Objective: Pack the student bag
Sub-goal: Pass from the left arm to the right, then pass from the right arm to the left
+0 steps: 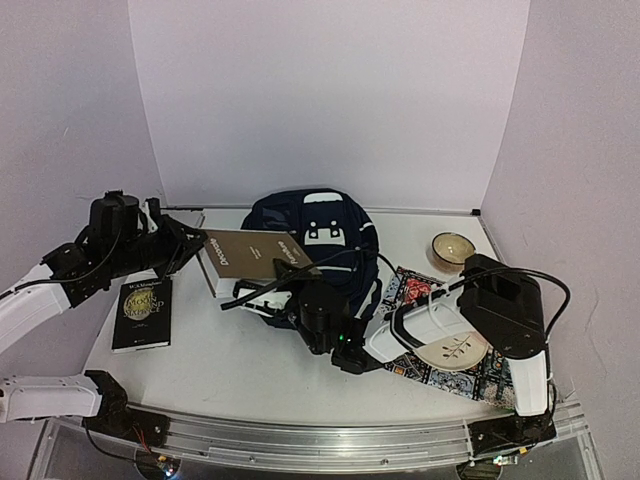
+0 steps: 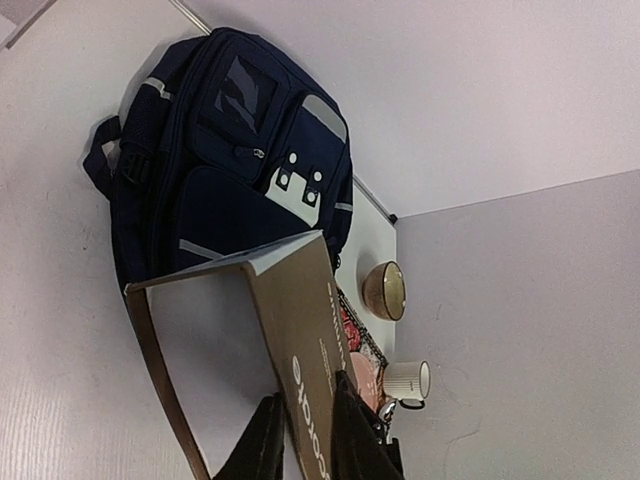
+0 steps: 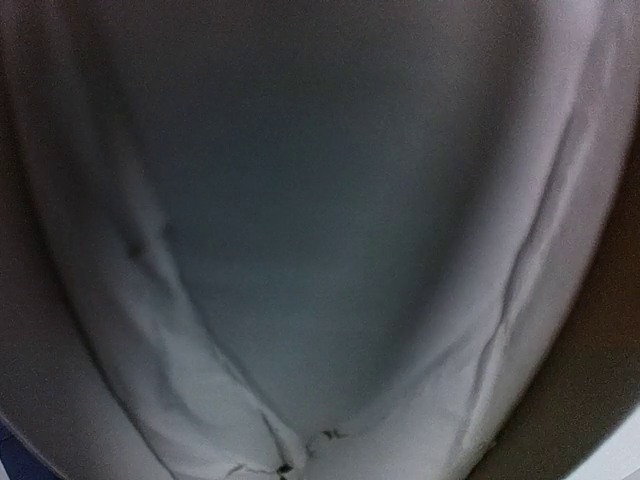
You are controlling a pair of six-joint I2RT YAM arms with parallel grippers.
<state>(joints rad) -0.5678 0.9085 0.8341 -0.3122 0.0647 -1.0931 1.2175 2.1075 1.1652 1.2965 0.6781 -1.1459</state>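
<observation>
The student bag (image 1: 318,232) lies flat at the back middle of the table, dark navy with white trim; the left wrist view shows its front pockets (image 2: 225,150). A thick brown book (image 1: 252,255) rests with its far end on the bag's left side. My left gripper (image 1: 200,252) holds its near end, with the fingers (image 2: 262,440) shut on the brown cover (image 2: 300,320). My right gripper (image 1: 308,300) reaches into the bag's near edge. Its wrist view shows only grey lining fabric (image 3: 320,250), the fingers hidden.
A black book (image 1: 142,312) with gold lettering lies on the table at the left. At the right, a patterned mat (image 1: 405,288) carries a plate (image 1: 455,350), and a brown bowl (image 1: 452,248) stands behind it. A white mug (image 2: 407,381) sits near the bowl (image 2: 385,290).
</observation>
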